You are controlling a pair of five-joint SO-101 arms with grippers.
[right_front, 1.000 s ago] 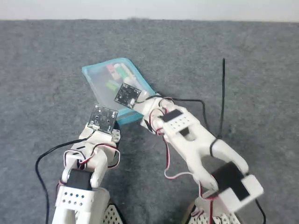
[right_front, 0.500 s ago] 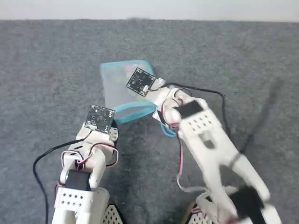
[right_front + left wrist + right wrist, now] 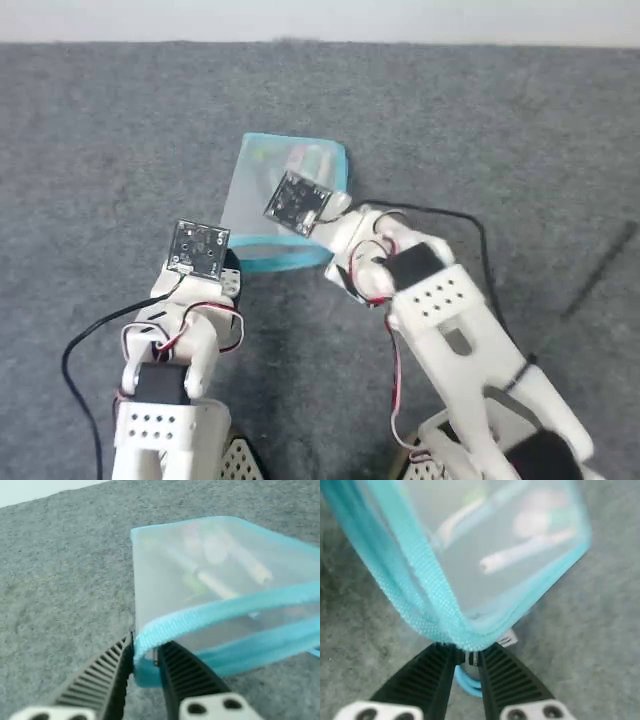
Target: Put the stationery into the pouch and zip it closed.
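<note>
We see the pouch point(image 3: 262, 195) toward 12 o'clock of the grey bench's point(image 3: 500, 130) centre, with stationery point(image 3: 215, 562) inside (pens, seemingly). Our left end effector point(image 3: 145, 660) pinches its 7 o'clock corner, jaws nearly closed. The right end effector point(image 3: 466, 661) likewise pinches the 5 o'clock corner.
</note>
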